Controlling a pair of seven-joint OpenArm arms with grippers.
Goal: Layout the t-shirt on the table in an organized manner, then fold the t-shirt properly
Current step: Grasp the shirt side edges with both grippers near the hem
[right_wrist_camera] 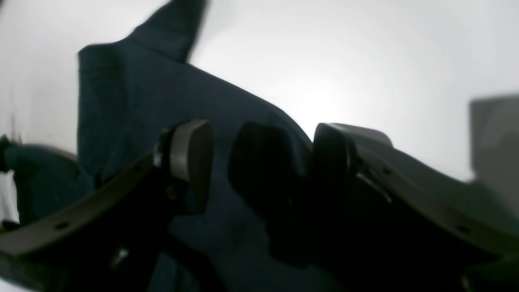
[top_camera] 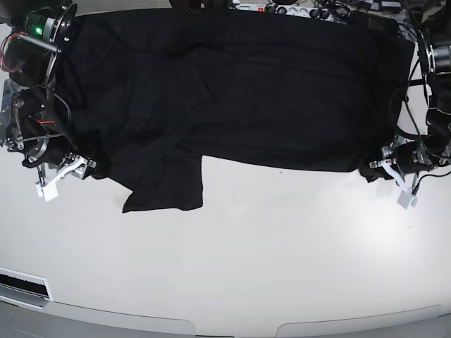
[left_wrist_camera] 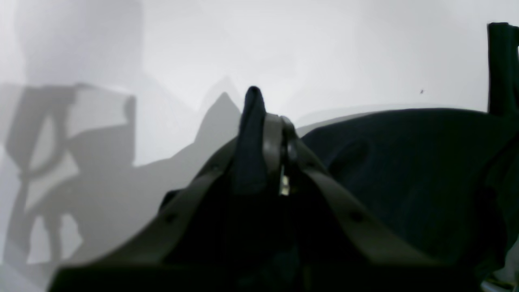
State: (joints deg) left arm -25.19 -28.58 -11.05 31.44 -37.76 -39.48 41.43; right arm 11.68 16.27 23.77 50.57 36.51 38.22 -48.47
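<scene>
The black t-shirt [top_camera: 232,91] lies spread wide across the far half of the white table [top_camera: 268,260], one sleeve [top_camera: 165,186] pointing toward the near edge. In the base view my left gripper [top_camera: 377,169] sits at the shirt's right near corner. The left wrist view shows it [left_wrist_camera: 269,121] shut, with a fold of the t-shirt [left_wrist_camera: 405,162] pinched between its fingers. My right gripper [top_camera: 84,165] is at the shirt's left near edge. The right wrist view shows it [right_wrist_camera: 263,162] open, its fingers [right_wrist_camera: 190,154] wide apart over the t-shirt [right_wrist_camera: 134,93].
Cables and a power strip [top_camera: 310,10] run along the far edge behind the shirt. The arm bases stand at the far left [top_camera: 35,42] and far right [top_camera: 433,63]. The table's rounded near edge [top_camera: 232,327] crosses the bottom of the base view.
</scene>
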